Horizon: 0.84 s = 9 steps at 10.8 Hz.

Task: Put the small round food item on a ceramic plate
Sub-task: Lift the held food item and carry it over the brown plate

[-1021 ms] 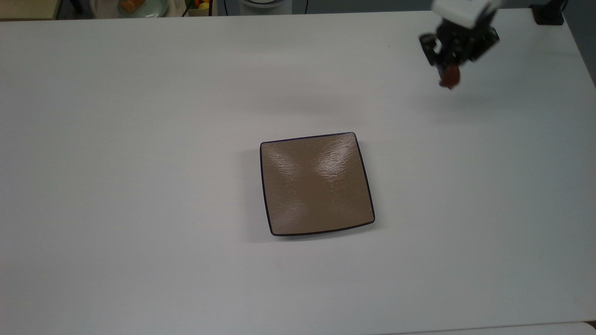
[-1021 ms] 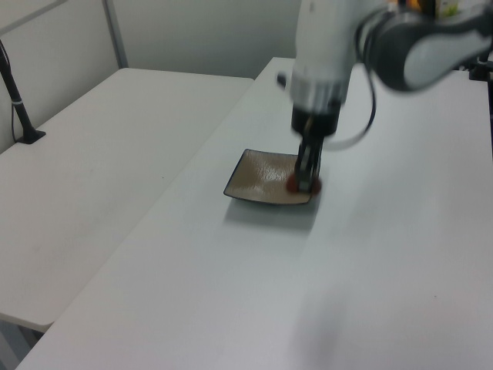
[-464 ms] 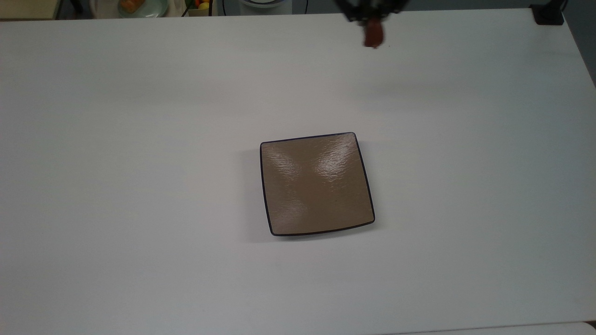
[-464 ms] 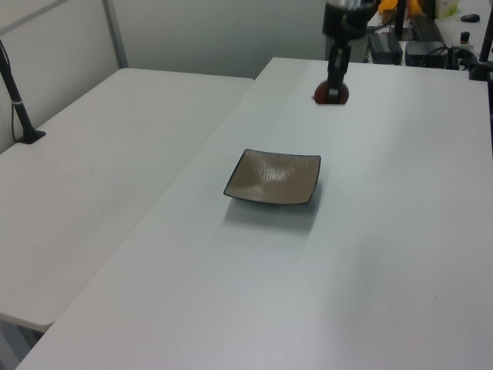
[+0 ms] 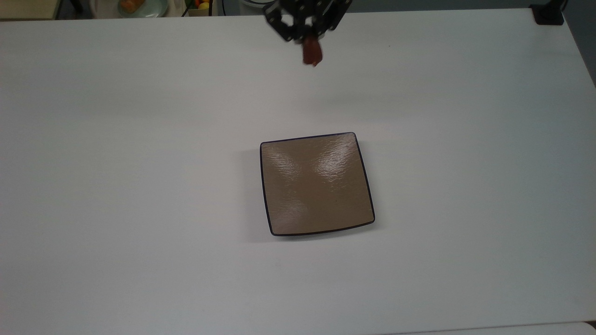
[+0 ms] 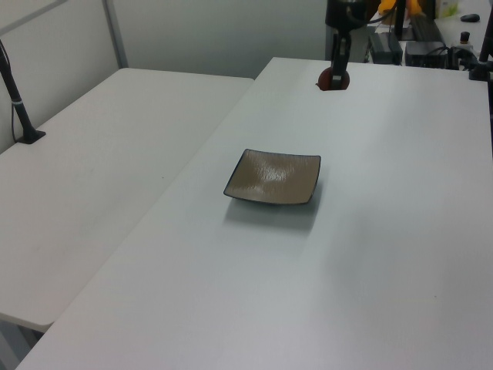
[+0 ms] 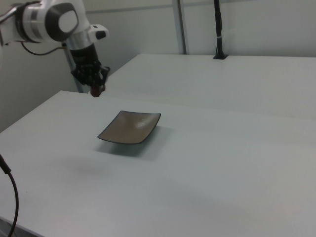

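The black two-finger gripper (image 5: 311, 46) had its jaws clamped on the small, glossy, dark reddish-brown rounded food item (image 5: 312, 53), which hung below them in the air above the white bench (image 5: 139, 186), near the bench's far edge at the top view's top. In the left view the gripper (image 6: 336, 73) held the lump (image 6: 333, 79) beyond the plate, and in the right view the gripper (image 7: 97, 86) and the lump (image 7: 97, 90) stood to the right view's left of the plate, above the bench.

The square, glossy tan-brown ceramic plate (image 5: 279, 153) with a rippled surface, a thin dark rim and rounded corners lay flat near the middle of the bench, well apart from the held item; its face was bare and caught the light.

No writing could be read on the arm or the plate.

The white and grey arm (image 7: 54, 19) reached in from the right view's upper left. A second white table (image 6: 100, 154) stood beside the bench on the left view's left, with a black post (image 6: 17, 100) on it. Beyond the bench's far edge in the top view sat a pale dish holding something orange (image 5: 132, 5).
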{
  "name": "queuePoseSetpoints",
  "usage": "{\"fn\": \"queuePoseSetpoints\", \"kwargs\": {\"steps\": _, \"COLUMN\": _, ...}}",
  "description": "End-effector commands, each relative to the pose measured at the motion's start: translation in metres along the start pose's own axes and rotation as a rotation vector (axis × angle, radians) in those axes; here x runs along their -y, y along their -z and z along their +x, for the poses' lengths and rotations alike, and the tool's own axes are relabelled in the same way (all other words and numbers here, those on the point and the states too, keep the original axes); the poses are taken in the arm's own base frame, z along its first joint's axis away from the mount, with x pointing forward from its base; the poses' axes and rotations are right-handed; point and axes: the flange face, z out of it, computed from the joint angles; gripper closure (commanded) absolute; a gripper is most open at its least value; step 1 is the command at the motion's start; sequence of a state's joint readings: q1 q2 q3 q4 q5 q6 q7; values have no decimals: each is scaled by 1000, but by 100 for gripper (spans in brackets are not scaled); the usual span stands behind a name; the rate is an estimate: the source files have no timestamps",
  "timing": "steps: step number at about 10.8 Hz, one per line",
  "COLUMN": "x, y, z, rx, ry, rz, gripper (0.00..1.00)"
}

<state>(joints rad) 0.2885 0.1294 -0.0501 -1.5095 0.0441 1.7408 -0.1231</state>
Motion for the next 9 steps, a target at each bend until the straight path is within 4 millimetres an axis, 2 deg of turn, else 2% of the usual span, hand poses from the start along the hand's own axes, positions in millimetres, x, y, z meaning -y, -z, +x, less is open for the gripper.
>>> {"fn": "queuePoseSetpoints", "kwargs": {"steps": 1, "x": -18, "y": -45, "z": 25, "rx": -51, "ry": 17, "rz": 7, "gripper": 98}}
{"fn": "queuePoseSetpoints", "kwargs": {"steps": 4, "x": -28, "y": -105, "z": 55, "rx": -105, "ry": 6, "rz": -11, "gripper": 98}}
{"fn": "queuePoseSetpoints", "kwargs": {"steps": 9, "x": -23, "y": -200, "z": 82, "rx": -142, "ry": 10, "rz": -22, "gripper": 97}}
